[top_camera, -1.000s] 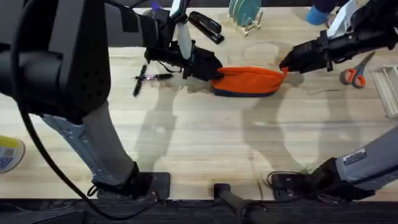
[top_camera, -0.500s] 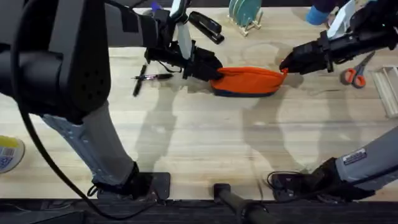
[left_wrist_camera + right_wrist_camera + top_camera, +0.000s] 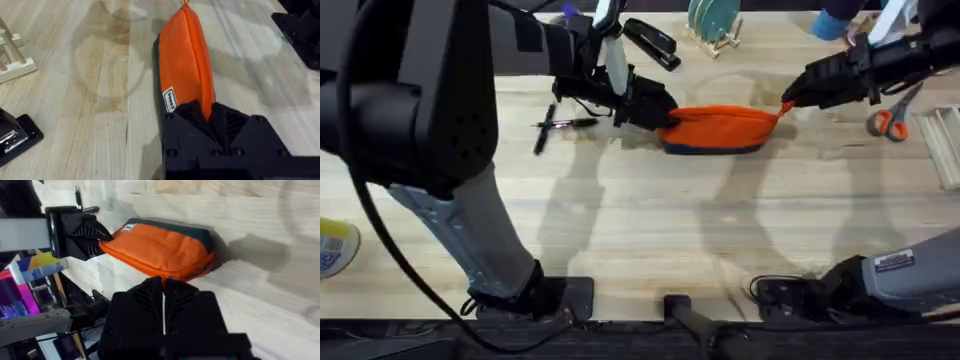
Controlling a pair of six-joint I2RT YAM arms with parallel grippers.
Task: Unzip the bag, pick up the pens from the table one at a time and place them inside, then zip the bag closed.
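Two grippers hold the bag (image 3: 718, 129): the left gripper (image 3: 660, 110) pinches one end and the right gripper (image 3: 790, 98) pinches the far end, lifting that corner. Both pens (image 3: 565, 124) lie on the table (image 3: 640, 230) behind the left jaws.

Left wrist: the soft bag (image 3: 185, 60) sticks out straight ahead of the closed jaws.

Right wrist: the bag (image 3: 160, 247) looks light and floppy, so I think holding its ends or zipper tab works best

A lab-like robot workbench: a plank table (image 3: 640, 230) carrying arm bases, with office props — stapler (image 3: 651, 42), scissors (image 3: 892, 118), tape roll (image 3: 335, 247), dish rack (image 3: 713, 22).
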